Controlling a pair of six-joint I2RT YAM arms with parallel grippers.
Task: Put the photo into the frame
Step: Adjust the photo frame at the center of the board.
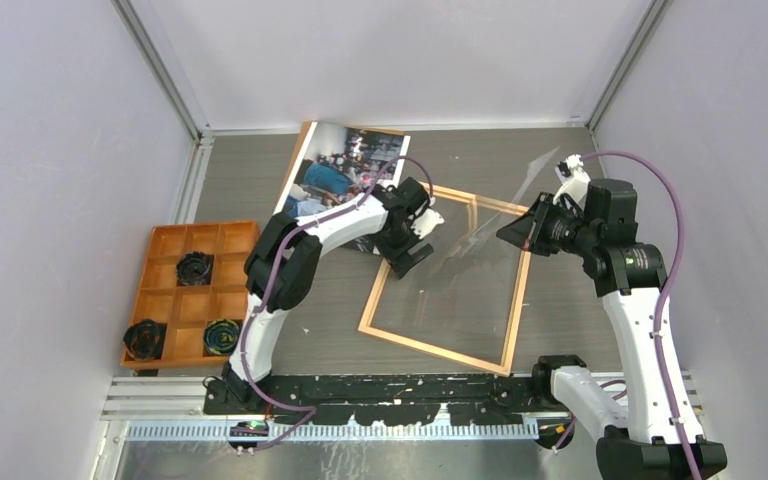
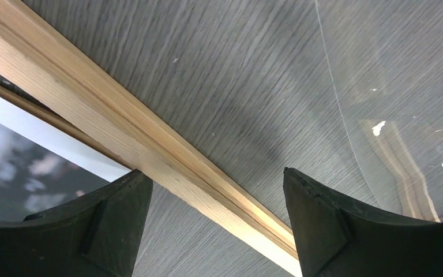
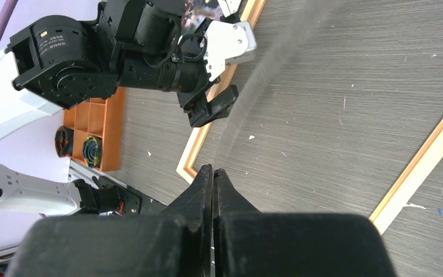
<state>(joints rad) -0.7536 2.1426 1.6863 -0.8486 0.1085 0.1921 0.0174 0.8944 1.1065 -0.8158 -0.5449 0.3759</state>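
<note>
Bases of both arms sit on a black rail (image 1: 390,390) along the near edge of the grey wood-grain table (image 1: 310,310). Toward the near left corner lies an orange compartment tray (image 1: 173,293) holding three dark round items: two (image 1: 145,340) (image 1: 222,335) in its near row and one (image 1: 195,268) farther back.

Mid-table, the frame (image 1: 432,348) lies flat and skewed, one corner pointing at the far edge, with bare table showing through its opening.

The left end effector (image 1: 410,258) hangs over the frame's left strip with its fingers spread apart and nothing between them. In its wrist view (image 2: 213,173) the pale wood strip (image 2: 150,156) runs diagonally under the gap between the two black fingers.

The right end effector (image 1: 520,232) is over the frame's right strip, toward the far end. Its fingers are pressed together (image 3: 212,170) on the edge of a clear sheet (image 3: 265,69). The sheet (image 1: 470,245) bows upward from that grip and reaches across the frame opening. Its curved edge (image 2: 398,75) shows inside the frame in the left wrist view.

The photo (image 1: 335,175) lies picture side up outside the frame, near the far edge left of centre. Its near right corner is partly under the left arm, and its white border (image 2: 52,135) runs just beside the outer side of the frame's left strip.

As for writing, a small label on the left arm's motor housing (image 3: 53,36) is too small to read, and no other text can be made out.
</note>
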